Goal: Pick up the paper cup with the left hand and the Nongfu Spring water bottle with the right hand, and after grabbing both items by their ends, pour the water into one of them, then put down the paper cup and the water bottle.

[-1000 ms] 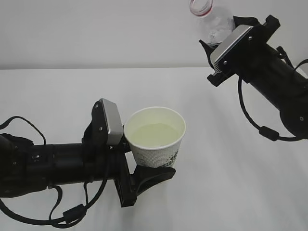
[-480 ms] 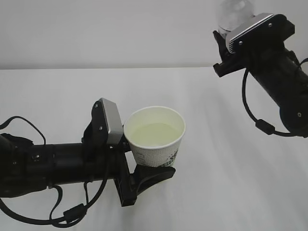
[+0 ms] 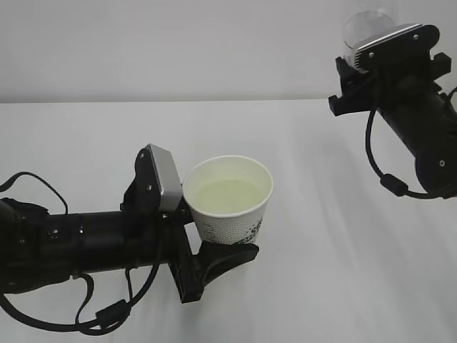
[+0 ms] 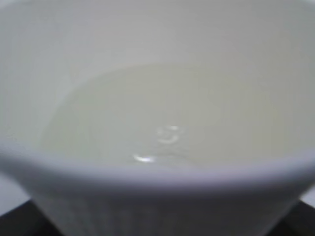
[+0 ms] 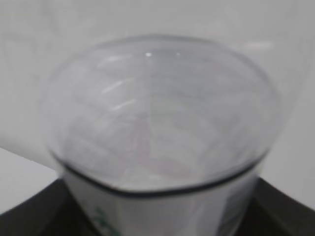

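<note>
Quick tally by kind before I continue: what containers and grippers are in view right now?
Paper cup, with water in it: 1
Water bottle: 1
Grippers, left gripper and right gripper: 2
Total: 4

Left hand [image 3: 207, 229] low, arm level, jaws clamped on cup [image 3: 230, 201]. Right hand [image 3: 371, 61] raised high, arm sloping up, jaws clamped on bottle [image 3: 365, 27].

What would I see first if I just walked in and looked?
Probably the paper cup in the middle, held above the white table by the left tool, with pale water inside. Then, top right, the right tool gripping a clear bottle up high.
</note>
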`<move>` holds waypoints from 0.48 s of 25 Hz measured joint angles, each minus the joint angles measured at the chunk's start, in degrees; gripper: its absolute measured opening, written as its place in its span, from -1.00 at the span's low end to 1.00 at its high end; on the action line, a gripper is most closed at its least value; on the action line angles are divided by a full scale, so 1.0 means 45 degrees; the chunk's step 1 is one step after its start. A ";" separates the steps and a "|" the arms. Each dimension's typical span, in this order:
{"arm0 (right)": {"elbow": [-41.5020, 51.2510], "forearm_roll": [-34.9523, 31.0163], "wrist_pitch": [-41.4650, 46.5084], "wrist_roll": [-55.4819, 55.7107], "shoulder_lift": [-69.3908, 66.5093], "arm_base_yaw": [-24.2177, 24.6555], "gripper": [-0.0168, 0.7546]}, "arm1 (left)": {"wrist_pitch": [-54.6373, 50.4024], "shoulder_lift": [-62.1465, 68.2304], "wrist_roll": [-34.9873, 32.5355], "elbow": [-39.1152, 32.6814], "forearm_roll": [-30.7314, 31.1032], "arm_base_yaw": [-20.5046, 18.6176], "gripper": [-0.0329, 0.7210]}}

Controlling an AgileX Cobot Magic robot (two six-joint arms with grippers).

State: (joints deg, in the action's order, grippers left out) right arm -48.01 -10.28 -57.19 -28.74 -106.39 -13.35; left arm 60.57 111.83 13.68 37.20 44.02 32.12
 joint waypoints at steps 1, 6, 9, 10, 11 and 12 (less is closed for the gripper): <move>0.0000 -0.0200 0.0091 0.0106 0.0000 0.0000 0.42 | -0.0033 0.0000 0.0000 0.0000 -0.0053 0.0000 0.56; 0.0000 -0.0510 0.0679 0.0714 0.0000 0.0000 0.42 | -0.0042 0.0000 0.0000 0.0000 -0.0303 0.0000 0.56; 0.0000 -0.0814 0.1184 0.1366 0.0000 0.0000 0.42 | -0.0062 0.0000 0.0000 0.0000 -0.0544 0.0000 0.56; 0.0000 -0.0924 0.1355 0.1559 0.0000 0.0000 0.42 | -0.0062 0.0000 0.0000 0.0000 -0.0583 0.0000 0.56; 0.0000 -0.1047 0.1529 0.1703 0.0000 0.0000 0.42 | -0.0062 0.0000 0.0000 0.0000 -0.0674 0.0000 0.56; 0.0000 -0.1136 0.1652 0.1830 0.0000 0.0000 0.42 | -0.0062 0.0000 0.0000 0.0000 -0.0766 0.0000 0.56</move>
State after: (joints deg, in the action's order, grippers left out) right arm -48.01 -15.40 -49.75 -20.51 -106.39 -13.35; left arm 60.29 111.83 13.68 37.20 40.58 32.12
